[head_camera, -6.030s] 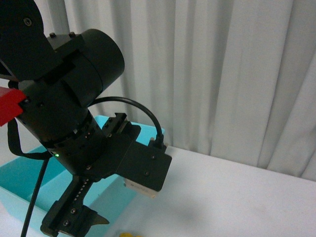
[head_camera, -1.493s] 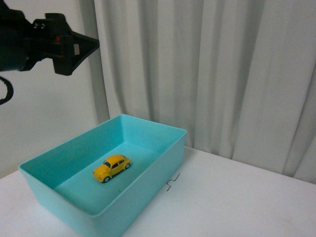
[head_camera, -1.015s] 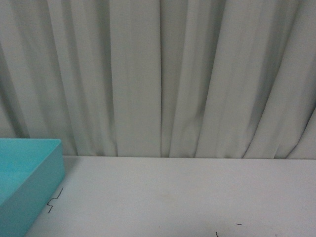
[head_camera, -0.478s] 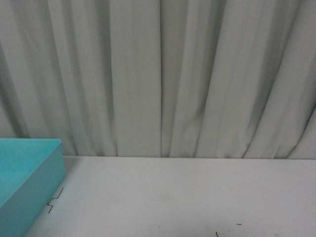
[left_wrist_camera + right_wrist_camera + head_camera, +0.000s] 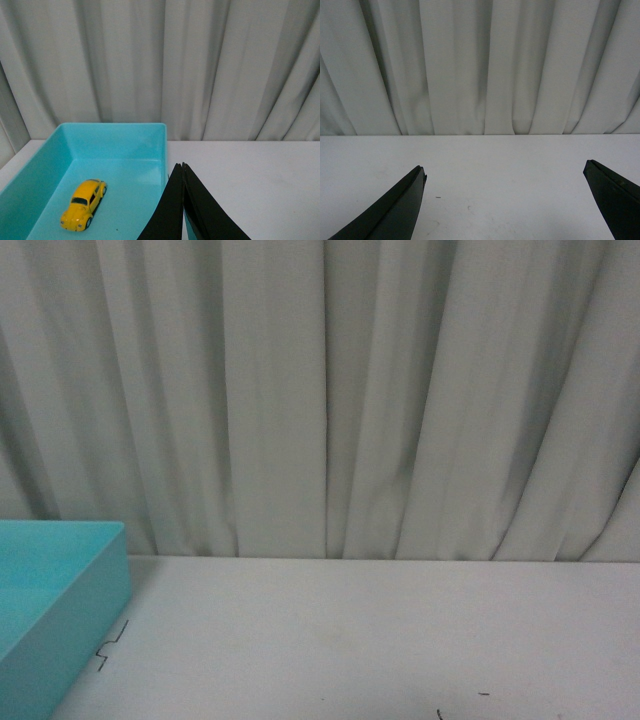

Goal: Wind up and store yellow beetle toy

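Note:
The yellow beetle toy stands on its wheels on the floor of a turquoise bin, seen in the left wrist view. My left gripper is shut with nothing between its black fingers, its tips over the bin's right wall, apart from the car. In the right wrist view my right gripper hangs open over bare white table, holding nothing. The front view shows only a corner of the bin at the lower left; the car and both arms are out of that view.
A white table runs back to grey pleated curtains. Small dark marks lie on the table beside the bin. White table surface lies to the right of the bin.
Six seconds ago the left arm filled the front view; by 1.5 seconds ago it had lifted away, showing the car in the bin. The view then shifted right and has held still since.

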